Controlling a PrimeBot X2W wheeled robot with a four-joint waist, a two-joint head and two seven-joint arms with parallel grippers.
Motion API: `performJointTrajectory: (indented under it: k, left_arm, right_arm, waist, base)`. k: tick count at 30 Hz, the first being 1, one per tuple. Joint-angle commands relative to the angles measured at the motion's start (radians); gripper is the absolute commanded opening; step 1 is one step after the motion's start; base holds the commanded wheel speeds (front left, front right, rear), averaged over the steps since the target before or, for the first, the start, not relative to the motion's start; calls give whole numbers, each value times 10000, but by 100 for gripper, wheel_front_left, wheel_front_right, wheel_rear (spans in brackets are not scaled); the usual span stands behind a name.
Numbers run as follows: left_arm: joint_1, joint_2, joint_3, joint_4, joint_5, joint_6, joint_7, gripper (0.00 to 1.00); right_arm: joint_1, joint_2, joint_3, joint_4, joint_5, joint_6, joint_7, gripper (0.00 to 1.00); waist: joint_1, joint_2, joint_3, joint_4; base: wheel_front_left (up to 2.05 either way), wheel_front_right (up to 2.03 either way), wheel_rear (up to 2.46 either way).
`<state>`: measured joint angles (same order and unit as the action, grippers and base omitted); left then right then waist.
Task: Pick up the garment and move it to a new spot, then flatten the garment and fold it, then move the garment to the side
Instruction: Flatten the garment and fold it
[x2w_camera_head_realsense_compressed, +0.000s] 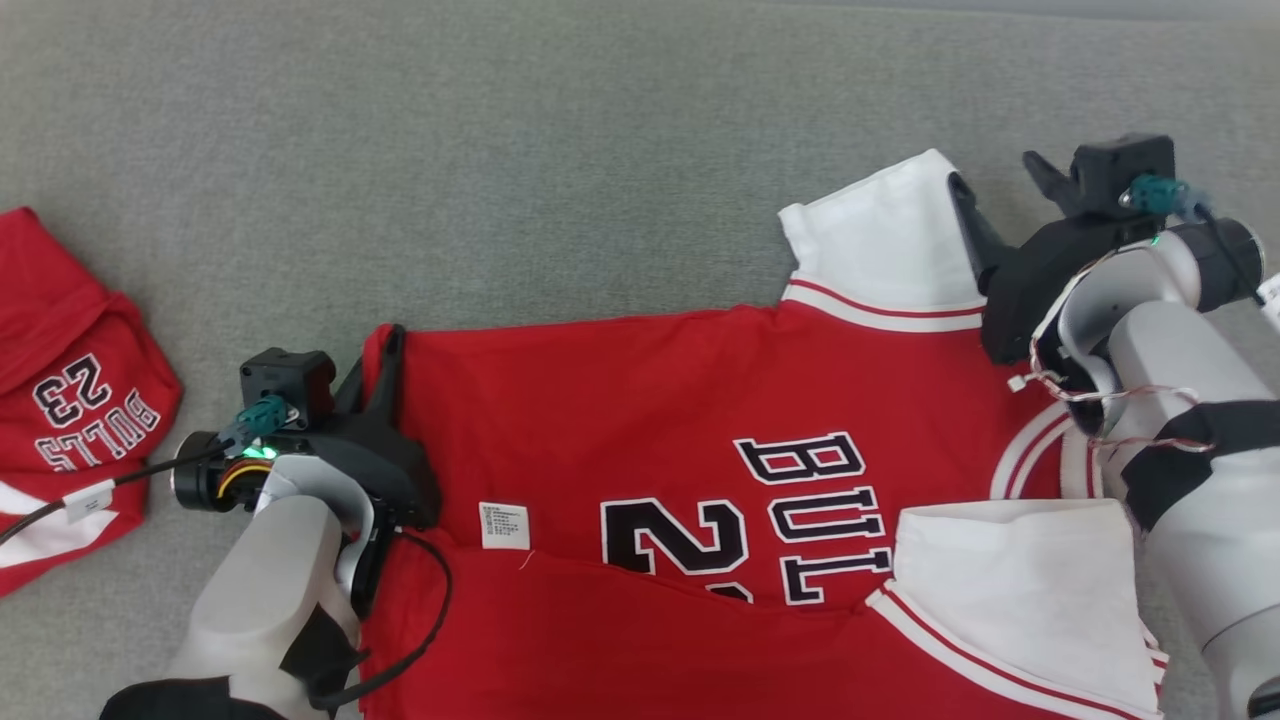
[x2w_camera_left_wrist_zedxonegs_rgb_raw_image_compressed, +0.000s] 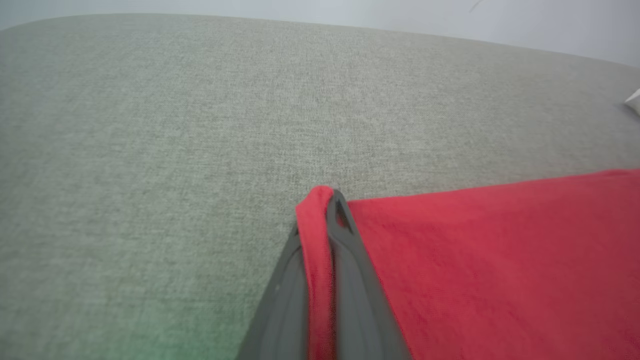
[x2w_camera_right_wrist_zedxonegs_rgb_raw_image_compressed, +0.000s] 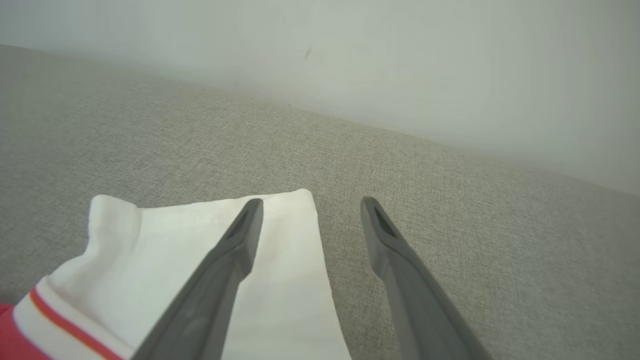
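the red jersey (x2w_camera_head_realsense_compressed: 640, 420) lies spread across the near part of the grey worktop (x2w_camera_head_realsense_compressed: 500, 150). the left gripper (x2w_camera_head_realsense_compressed: 390, 345) is pinched tight on its left corner. the right gripper (x2w_camera_head_realsense_compressed: 992, 170) stands spread, one finger over the white sleeve (x2w_camera_head_realsense_compressed: 880, 240).

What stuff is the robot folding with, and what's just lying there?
For the job:
- big red jersey with white sleeves
- left gripper, shut on its red edge
- right gripper, open by the upper white sleeve

Just lying about:
- second red Bulls 23 garment, off at the left
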<state>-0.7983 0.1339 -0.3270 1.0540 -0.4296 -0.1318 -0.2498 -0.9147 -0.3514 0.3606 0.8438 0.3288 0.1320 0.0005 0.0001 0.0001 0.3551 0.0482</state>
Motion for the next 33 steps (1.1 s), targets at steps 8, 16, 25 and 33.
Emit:
performJointTrajectory:
  k: [8, 16, 25, 33]
  left_arm:
    - [-237, -228, -955, -101, -552, 22, -73, 0]
    - [-444, -263, -1458, -258, -925, 22, -87, 0]
    - [-408, 66, -1266, -805, -905, 25, -115, 0]
    - [126, 289, -644, -1722, -383, 24, -157, 0]
  right_arm:
    - [-1376, -361, 770, 1516, 625, -28, 1184, 100]
    - [-1921, -303, 1166, 2445, 889, -28, 1681, 2]
    - [-2426, -584, 1092, 2856, 839, -28, 332, 0]
    - [-2281, -330, 973, 3366, 724, -28, -1248, 0]
  waist:
    - [-1, -1, 585, 726]
    - [-1, -1, 839, 905]
    - [-1, -1, 788, 782]
    - [-1, -1, 393, 465]
  base:
    - [0, 0, 0]
    - [0, 0, 0]
    - [0, 0, 0]
    - [0, 0, 0]
